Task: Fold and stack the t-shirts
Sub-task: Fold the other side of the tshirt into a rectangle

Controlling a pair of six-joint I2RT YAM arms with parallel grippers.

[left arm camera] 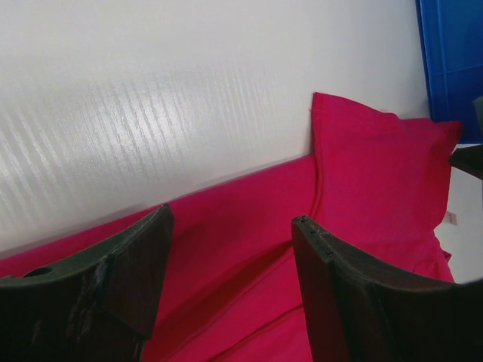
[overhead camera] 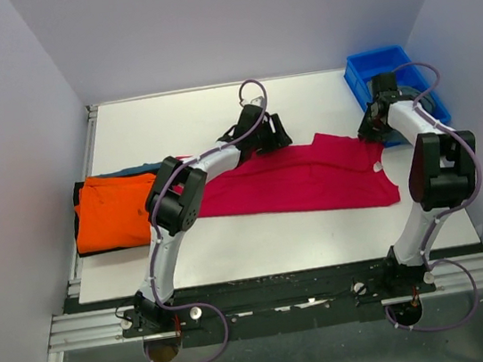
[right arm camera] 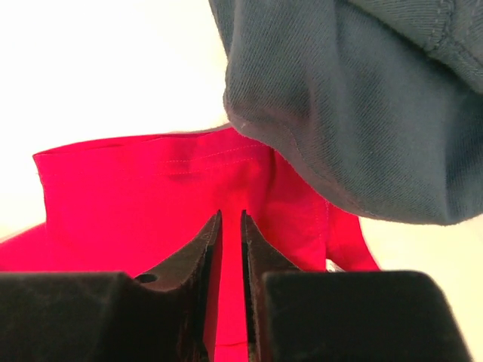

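Note:
A large crimson-pink t-shirt (overhead camera: 305, 181) lies flat across the middle of the table, one sleeve pointing to the far right. My left gripper (overhead camera: 273, 133) hovers over its far edge, open, with only cloth (left arm camera: 377, 173) below the wide-spread fingers (left arm camera: 230, 215). My right gripper (overhead camera: 371, 131) is at the right sleeve, its jaws nearly together with nothing between them. A folded orange t-shirt (overhead camera: 113, 212) tops a stack at the left, with black and blue cloth edges showing under it.
A blue plastic bin (overhead camera: 361, 70) stands at the far right corner, close behind the right arm. Grey-blue cloth (right arm camera: 355, 98) hangs just above and to the right of the right fingers. Walls close the table in on three sides.

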